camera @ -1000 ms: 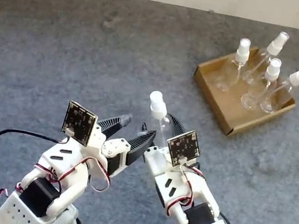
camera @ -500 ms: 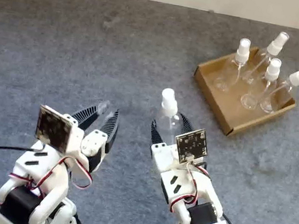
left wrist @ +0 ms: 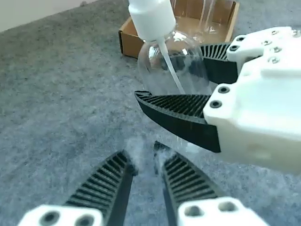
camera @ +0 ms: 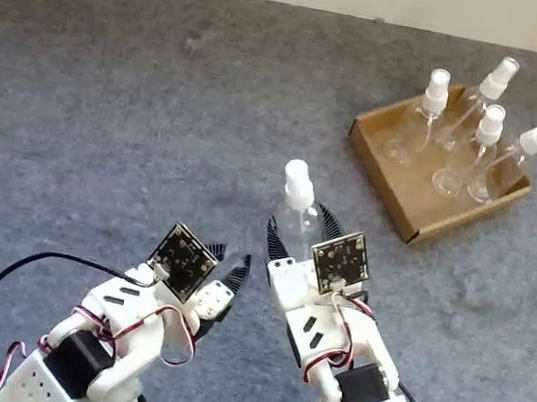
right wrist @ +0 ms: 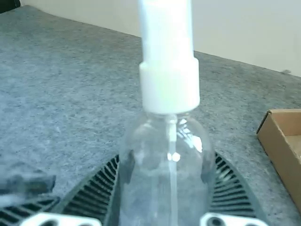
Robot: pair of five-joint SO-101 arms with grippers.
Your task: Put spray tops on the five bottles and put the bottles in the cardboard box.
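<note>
Bottle number five [camera: 297, 228] stands upright in the right gripper [camera: 301, 224], whose fingers [right wrist: 94, 195] press either side of the round, clear belly, with the white spray top [camera: 298, 180] already on. The left gripper [left wrist: 145, 157] hangs just beside it, fingers a narrow gap apart and holding nothing. Four capped bottles [camera: 489, 128] lean in the cardboard box [camera: 380, 182], well apart across the grey desk [camera: 114, 87]. The held bottle looks light, stiff and slick, and a touch top-heavy, so a grip low on the belly looks safer than one on the thin neck.
</note>
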